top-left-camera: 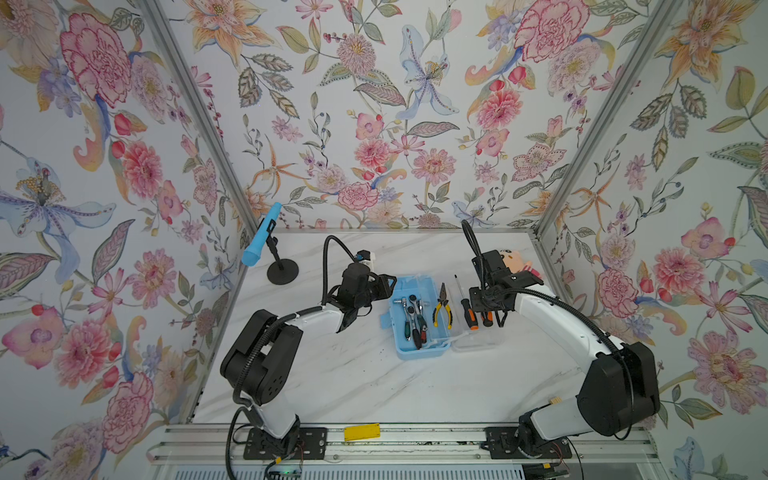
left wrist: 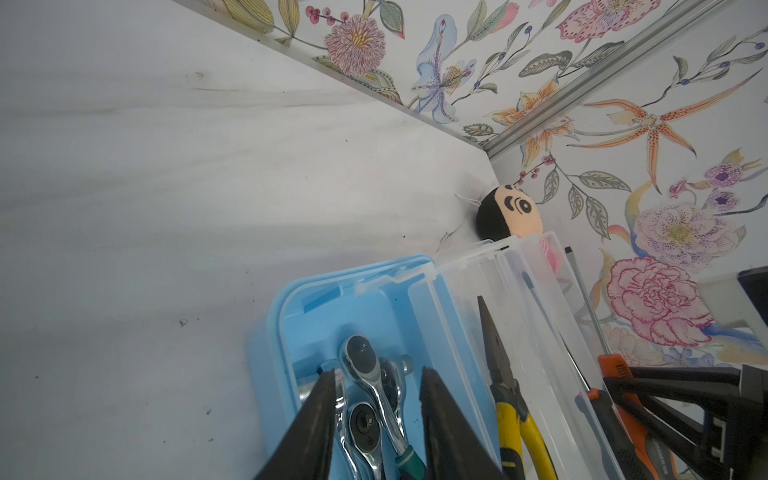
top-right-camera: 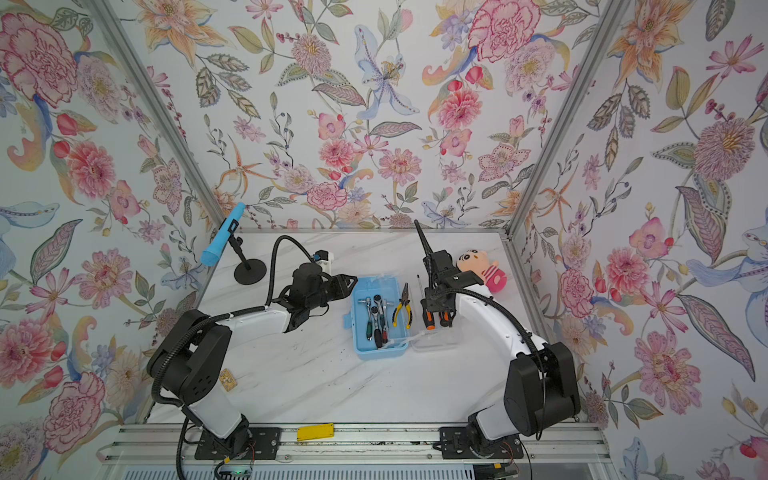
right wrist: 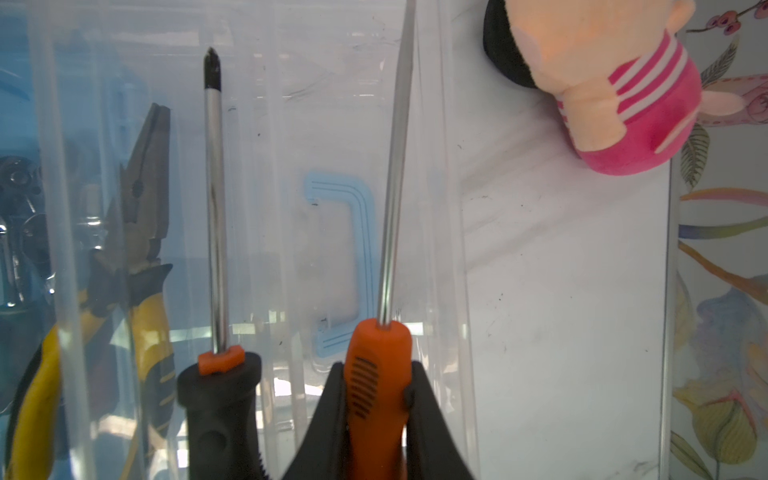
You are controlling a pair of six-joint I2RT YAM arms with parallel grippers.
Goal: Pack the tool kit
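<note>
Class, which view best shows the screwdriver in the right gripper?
Right wrist view: the orange screwdriver sits large, clamped in the right gripper. Both top views show a small orange bit; left wrist, handle and shaft, smaller.

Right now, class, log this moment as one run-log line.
left claw: open over ratchets in blue box | right claw: shut on orange screwdriver | clear lid: open

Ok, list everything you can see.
Tool box: one, light blue, table centre.
Clear lid: one, open flat right of box.
Ratchets: three, chrome, in the box.
Pliers: one, yellow-handled, on the lid.
Loose screwdriver: one, black-orange, on the lid.
Held screwdriver: one, orange, in right pincer.
Microphone: one, blue, black stand, far left.
Plush doll: one, pink, far right.
Yellow block: one, front rail.
Left pincer: black, open, over the ratchets.
Right pincer: black, shut on held screwdriver.
</note>
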